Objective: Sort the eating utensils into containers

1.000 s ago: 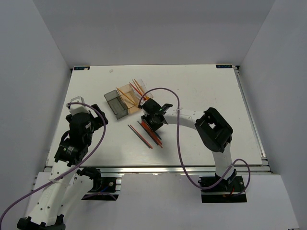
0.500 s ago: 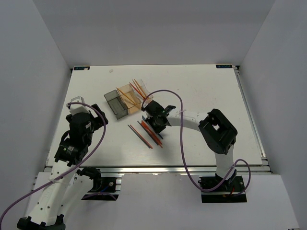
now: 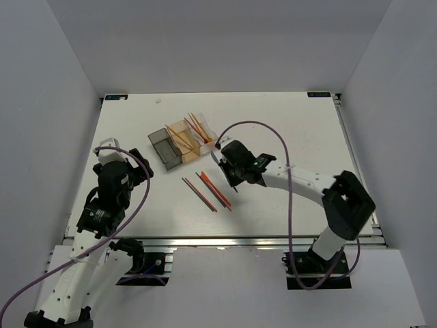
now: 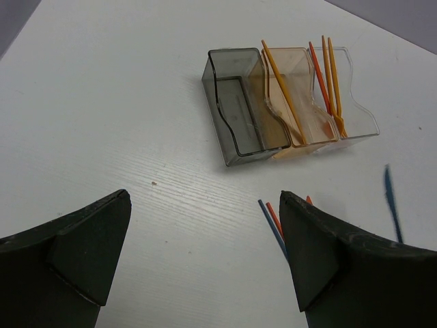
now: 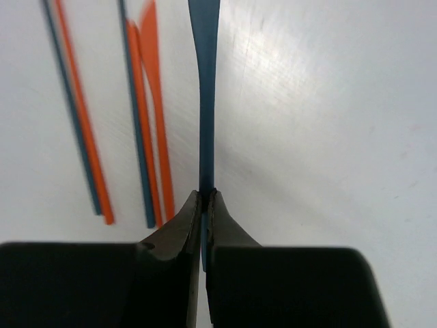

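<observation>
The containers stand in a row: smoky grey [image 3: 162, 147] [image 4: 235, 109], amber [image 3: 180, 140] [image 4: 283, 102] and clear [image 3: 201, 133] [image 4: 345, 102]. One orange utensil [image 4: 283, 92] leans in the amber bin. Orange and red utensils [image 4: 326, 75] lean in the clear bin. Several orange and blue utensils [image 3: 207, 191] [image 5: 143, 137] lie on the table in front of the bins. My right gripper [image 3: 225, 167] [image 5: 203, 195] is shut on a blue utensil [image 5: 203, 89], held above the table just right of the pile; it also shows in the left wrist view [image 4: 390, 201]. My left gripper [image 3: 115, 179] [image 4: 203, 198] is open and empty, left of the pile.
The white table [image 3: 293, 137] is walled by grey panels at the back and sides. A purple cable [image 3: 256, 130] arcs over the right arm. The table's metal front rail [image 3: 225, 240] runs along the near edge.
My right gripper has lifted off the pile and moved a little right with the blue utensil in it, and its elbow has swung out to the right. The left arm has not moved.
</observation>
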Action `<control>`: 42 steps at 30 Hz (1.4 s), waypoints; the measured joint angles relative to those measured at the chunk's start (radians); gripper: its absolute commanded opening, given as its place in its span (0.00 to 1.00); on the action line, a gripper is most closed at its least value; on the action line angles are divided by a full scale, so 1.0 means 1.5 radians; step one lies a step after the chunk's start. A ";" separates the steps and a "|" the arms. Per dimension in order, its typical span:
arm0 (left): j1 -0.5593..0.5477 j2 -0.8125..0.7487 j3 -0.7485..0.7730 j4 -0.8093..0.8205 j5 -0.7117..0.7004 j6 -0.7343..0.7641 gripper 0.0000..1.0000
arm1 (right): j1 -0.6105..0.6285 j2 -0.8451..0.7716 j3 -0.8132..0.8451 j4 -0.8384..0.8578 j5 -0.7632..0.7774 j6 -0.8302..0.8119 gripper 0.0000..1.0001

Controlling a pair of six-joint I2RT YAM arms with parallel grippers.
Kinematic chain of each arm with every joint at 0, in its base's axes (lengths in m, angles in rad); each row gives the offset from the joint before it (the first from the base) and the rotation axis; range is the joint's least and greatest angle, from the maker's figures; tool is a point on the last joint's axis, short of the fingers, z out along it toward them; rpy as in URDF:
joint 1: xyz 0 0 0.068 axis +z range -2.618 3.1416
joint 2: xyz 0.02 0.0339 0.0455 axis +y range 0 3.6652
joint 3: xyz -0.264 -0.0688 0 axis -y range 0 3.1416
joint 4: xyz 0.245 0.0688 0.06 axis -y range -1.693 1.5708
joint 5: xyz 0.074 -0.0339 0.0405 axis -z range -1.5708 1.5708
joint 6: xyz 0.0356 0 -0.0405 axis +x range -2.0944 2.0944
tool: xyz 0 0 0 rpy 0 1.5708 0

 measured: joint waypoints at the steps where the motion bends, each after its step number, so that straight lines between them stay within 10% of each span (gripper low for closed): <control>1: 0.000 -0.001 0.000 0.000 0.000 0.000 0.98 | 0.000 -0.032 -0.001 0.013 0.005 0.005 0.00; 11: 0.000 -0.007 0.000 0.000 -0.016 -0.005 0.98 | 0.000 -0.209 -0.013 0.144 0.001 0.018 0.00; 42: 0.000 -0.005 0.000 0.000 -0.020 -0.005 0.98 | -0.008 0.354 0.476 0.273 -0.037 -0.122 0.00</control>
